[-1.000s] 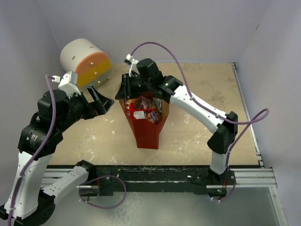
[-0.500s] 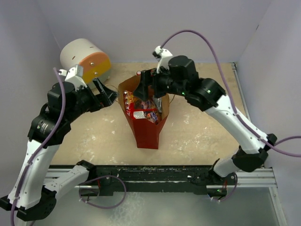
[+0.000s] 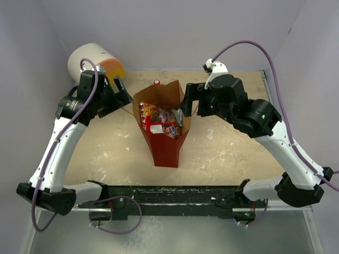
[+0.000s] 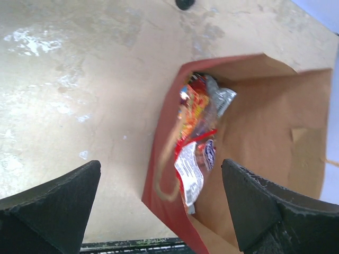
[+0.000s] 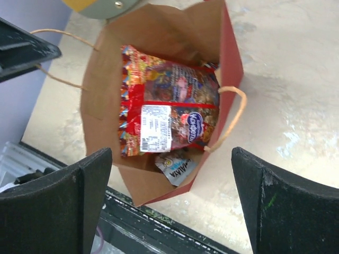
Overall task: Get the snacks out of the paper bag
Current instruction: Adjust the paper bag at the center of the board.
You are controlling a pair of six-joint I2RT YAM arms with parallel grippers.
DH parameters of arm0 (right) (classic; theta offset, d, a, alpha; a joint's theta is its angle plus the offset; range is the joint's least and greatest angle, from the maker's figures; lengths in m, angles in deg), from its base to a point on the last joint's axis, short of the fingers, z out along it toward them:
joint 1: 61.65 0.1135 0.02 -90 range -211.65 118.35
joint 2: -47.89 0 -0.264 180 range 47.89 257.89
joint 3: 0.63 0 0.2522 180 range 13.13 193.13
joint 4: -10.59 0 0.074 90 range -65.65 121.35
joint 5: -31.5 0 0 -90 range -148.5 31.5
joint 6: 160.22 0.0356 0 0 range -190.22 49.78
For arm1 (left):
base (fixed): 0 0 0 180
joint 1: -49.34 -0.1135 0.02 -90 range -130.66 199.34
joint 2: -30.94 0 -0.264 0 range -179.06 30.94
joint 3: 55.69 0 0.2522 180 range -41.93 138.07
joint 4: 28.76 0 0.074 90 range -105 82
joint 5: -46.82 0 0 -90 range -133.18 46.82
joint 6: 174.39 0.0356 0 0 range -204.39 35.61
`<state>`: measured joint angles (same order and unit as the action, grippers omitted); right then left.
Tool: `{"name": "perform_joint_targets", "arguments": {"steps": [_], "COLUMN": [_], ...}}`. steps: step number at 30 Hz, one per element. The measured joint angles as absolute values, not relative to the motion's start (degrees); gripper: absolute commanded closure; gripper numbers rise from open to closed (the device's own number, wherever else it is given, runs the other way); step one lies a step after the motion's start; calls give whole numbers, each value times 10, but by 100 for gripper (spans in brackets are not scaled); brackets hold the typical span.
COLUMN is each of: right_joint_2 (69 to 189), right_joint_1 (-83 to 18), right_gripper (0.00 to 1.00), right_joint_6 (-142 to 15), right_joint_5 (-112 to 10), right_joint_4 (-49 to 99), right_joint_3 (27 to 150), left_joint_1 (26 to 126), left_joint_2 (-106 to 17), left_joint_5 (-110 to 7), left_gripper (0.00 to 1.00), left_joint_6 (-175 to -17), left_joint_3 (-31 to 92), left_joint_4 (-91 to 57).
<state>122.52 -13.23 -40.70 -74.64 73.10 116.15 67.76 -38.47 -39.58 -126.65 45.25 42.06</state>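
Note:
The paper bag (image 3: 165,151), red outside and brown inside, stands mid-table with its mouth wide open. Inside lie the snacks: a big red chip bag (image 3: 158,120) with a small silver packet (image 5: 177,166) beside it. My left gripper (image 3: 119,94) hovers open just left of the bag's mouth, holding nothing. My right gripper (image 3: 187,104) hovers open at the bag's right rim, also holding nothing. In the left wrist view the chip bag (image 4: 193,137) and a silver packet (image 4: 220,98) show between my spread fingers. The right wrist view looks straight down on the chip bag (image 5: 169,116) and a twine handle (image 5: 235,114).
A white cylinder with an orange-yellow face (image 3: 90,61) stands at the back left, behind my left arm. A tiny red knob (image 3: 157,82) sits just behind the bag. Walls close the table at the back and sides; a metal rail (image 3: 175,193) runs along the near edge.
My right gripper has opened and drawn back to the right, off the bag's mouth. My left gripper has lowered and shifted toward the back. The bag's mouth now stands wider.

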Motion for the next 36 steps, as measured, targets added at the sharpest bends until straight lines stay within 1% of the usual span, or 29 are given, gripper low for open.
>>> {"name": "perform_joint_targets", "arguments": {"steps": [4,7,9,13,15,16,17,19,21,23,24,25,32,36], "right_joint_2": [1239,1258,1269,1280,1278,1277,1278,1279,1280,1282,1285,1290,1321,1343], "right_joint_1": [-140,-151,-160,-187,-212,-224,-232,-244,-245,-244,-244,-244,-239,-201], "right_gripper": [14,24,30,45,51,54,56,62,80,96,99,100,100,99], "right_joint_6": [-372,-351,-342,-330,-327,-327,-327,-330,-338,-347,-353,-359,-391,-381], "right_joint_5": [-775,-776,-773,-761,-743,-734,-725,-710,-692,-674,-662,-653,-569,-520], "right_joint_4": [766,777,779,777,771,768,766,761,750,737,733,731,683,625], "right_joint_3": [1161,1156,1151,1141,1126,1117,1112,1107,1107,1108,1111,1117,1137,1137], "left_joint_1": [644,643,643,643,641,640,638,635,633,631,629,629,608,575], "left_joint_2": [-423,-432,-431,-432,-435,-438,-441,-449,-456,-459,-461,-462,-495,-527], "left_joint_5": [-415,-445,-456,-465,-467,-469,-469,-469,-469,-468,-468,-469,-450,-428], "left_gripper": [16,24,31,48,59,65,74,84,93,100,100,100,100,100], "left_joint_6": [-1256,-1253,-1253,-1247,-1240,-1237,-1236,-1228,-1221,-1218,-1215,-1213,-1188,-1154], "left_joint_3": [460,458,456,456,456,456,456,458,466,477,489,498,599,693], "left_joint_4": [420,409,402,388,384,382,382,383,384,388,392,396,448,471]}}
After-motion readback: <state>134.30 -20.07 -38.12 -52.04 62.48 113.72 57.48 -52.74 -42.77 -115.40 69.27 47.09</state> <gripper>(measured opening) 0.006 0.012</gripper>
